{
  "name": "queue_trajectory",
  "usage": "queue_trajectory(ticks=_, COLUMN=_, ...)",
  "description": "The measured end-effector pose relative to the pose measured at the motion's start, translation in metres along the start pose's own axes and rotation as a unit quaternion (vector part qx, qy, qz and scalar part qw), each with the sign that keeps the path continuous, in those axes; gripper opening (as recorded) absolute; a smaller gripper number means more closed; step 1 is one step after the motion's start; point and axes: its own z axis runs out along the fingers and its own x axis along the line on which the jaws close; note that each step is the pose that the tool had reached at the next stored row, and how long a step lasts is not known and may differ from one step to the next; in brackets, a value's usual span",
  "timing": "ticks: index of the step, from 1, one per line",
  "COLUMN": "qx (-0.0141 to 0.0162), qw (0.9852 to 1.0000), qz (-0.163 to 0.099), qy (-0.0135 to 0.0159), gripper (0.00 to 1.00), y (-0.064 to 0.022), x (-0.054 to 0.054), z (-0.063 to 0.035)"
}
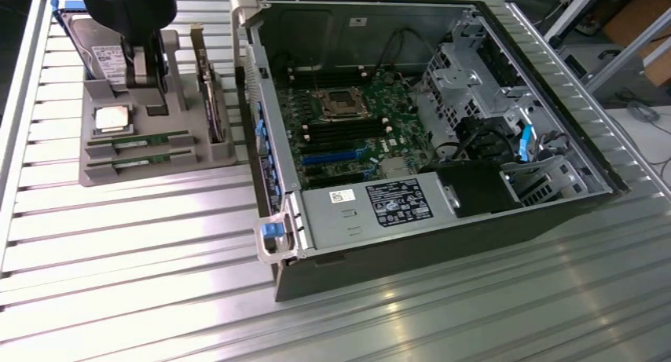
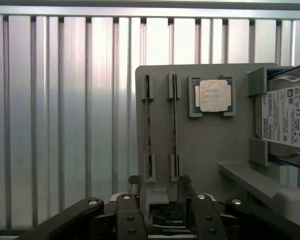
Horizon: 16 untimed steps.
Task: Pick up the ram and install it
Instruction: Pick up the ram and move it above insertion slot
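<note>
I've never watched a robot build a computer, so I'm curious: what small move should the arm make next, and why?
Probably shift the open gripper until it is centred over one ram stick. It hangs above the grey holder with nothing in it. Both sticks sit untouched in their slots, and neither is between its fingers yet.

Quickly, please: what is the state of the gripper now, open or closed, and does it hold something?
Gripper: open, holding nothing, above the tray.
</note>
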Motion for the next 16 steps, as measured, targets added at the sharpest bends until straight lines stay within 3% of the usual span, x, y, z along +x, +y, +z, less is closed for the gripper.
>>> queue_trajectory(ticks=16, qx=0.0, qw=1.0, qz=0.0, qy=0.0023, gripper=0.42, y=-0.0001, x=0.0, z=0.0053)
